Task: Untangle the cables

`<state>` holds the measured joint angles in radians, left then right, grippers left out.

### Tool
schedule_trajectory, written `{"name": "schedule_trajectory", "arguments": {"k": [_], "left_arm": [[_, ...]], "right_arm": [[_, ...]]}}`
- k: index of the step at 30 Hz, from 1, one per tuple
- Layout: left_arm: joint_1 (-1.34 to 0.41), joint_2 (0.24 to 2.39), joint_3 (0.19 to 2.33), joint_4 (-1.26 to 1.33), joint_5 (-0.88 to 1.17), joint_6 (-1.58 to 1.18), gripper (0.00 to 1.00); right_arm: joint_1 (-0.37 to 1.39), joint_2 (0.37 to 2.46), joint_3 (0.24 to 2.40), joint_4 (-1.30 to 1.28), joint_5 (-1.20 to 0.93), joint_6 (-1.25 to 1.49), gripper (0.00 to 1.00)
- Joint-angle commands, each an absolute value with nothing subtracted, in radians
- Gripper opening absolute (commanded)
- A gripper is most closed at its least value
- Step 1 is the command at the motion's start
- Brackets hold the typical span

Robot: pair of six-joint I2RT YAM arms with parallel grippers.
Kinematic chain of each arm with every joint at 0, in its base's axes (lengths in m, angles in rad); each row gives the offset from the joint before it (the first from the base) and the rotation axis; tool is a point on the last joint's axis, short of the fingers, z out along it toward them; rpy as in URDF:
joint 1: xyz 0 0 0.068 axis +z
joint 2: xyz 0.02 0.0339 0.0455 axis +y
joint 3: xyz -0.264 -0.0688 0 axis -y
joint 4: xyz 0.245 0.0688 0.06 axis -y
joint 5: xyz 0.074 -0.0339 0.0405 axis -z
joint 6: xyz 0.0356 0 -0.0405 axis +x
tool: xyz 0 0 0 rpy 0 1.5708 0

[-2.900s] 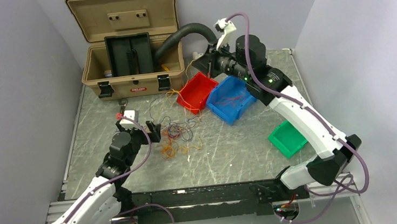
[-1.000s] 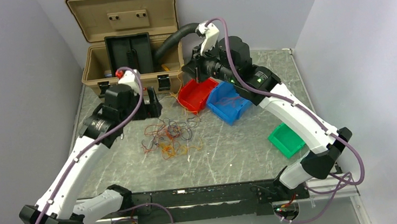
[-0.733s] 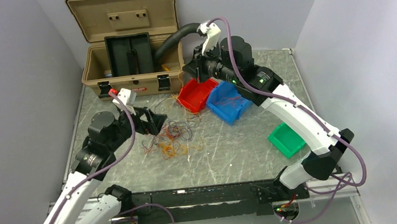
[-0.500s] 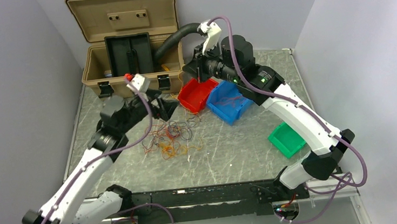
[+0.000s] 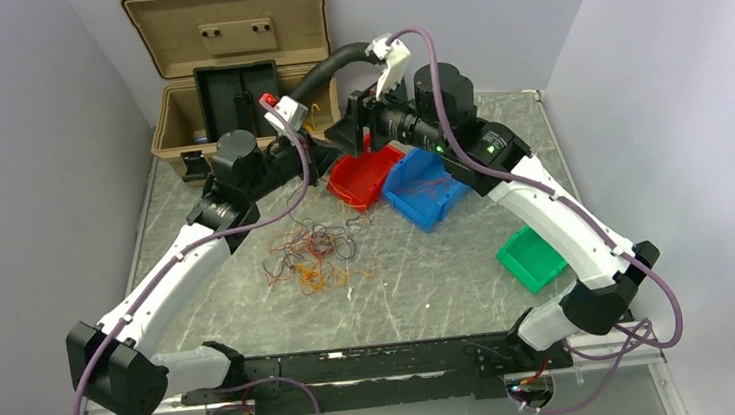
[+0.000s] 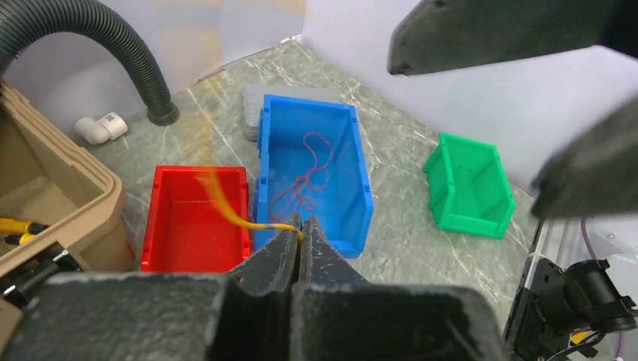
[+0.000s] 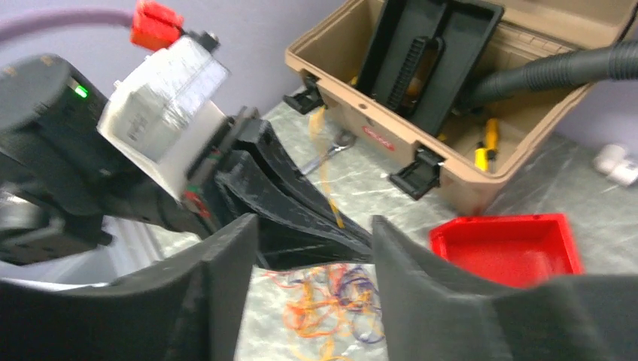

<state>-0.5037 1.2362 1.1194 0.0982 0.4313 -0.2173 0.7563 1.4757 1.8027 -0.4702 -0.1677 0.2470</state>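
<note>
The cables (image 5: 312, 254) lie as a loose tangle of orange, red and dark wires on the table's middle left. My left gripper (image 5: 327, 157) is raised beside the red bin (image 5: 366, 174), shut on one yellow cable (image 6: 244, 219) that curves up and away from its tips (image 6: 302, 226). My right gripper (image 5: 349, 137) hovers close above it, open, with its two fingers (image 7: 226, 263) off to one side of the left gripper's tips (image 7: 301, 203). The yellow cable (image 7: 327, 162) rises clear of the right gripper's fingers. The tangle (image 7: 331, 301) shows below.
A blue bin (image 6: 308, 173) holding a red wire sits next to the red bin (image 6: 192, 226). A green bin (image 5: 531, 256) is at the right. An open tan toolbox (image 5: 233, 89) with a black ribbed hose (image 5: 331, 65) stands at the back.
My left arm swung from over the tangle back and right to the red bin and shut on a yellow cable. My right gripper, shut before, has opened.
</note>
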Motion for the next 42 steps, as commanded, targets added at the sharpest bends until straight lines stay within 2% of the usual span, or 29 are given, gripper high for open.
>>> {"name": "schedule_trajectory", "arguments": {"k": [1,5,11,16,25,26,29,34,42], "left_arm": [[-0.467,1.187,1.140,0.092,0.411,-0.306,0.00],[-0.345,1.144,1.095,0.117,0.540,-0.470,0.00],[-0.301,1.114,1.094,0.066,0.598,-0.506,0.00],[-0.299,1.103,1.074,0.074,0.590,-0.505,0.00],[-0.299,1.114,1.067,0.082,0.599,-0.513,0.00],[-0.299,1.116,1.067,0.084,0.602,-0.515,0.00],[-0.299,1.118,1.071,0.085,0.607,-0.515,0.00],[-0.293,1.106,1.090,0.012,0.520,-0.482,0.00],[-0.153,0.941,1.050,-0.306,-0.115,-0.554,0.00]], "right_arm": [[0.759,1.434,1.684,-0.403,-0.144,0.215,0.73],[0.741,1.368,1.454,-0.291,-0.108,0.211,0.77],[0.731,1.307,1.133,0.020,-0.331,0.205,0.74],[0.732,1.377,1.101,0.140,-0.401,0.217,0.67],[0.746,1.471,1.137,0.249,-0.510,0.248,0.64],[0.749,1.480,1.142,0.253,-0.510,0.251,0.62],[0.752,1.499,1.159,0.254,-0.497,0.260,0.44],[0.754,1.467,1.146,0.225,-0.428,0.260,0.00],[0.699,1.275,0.986,0.060,0.104,0.318,0.00]]}}
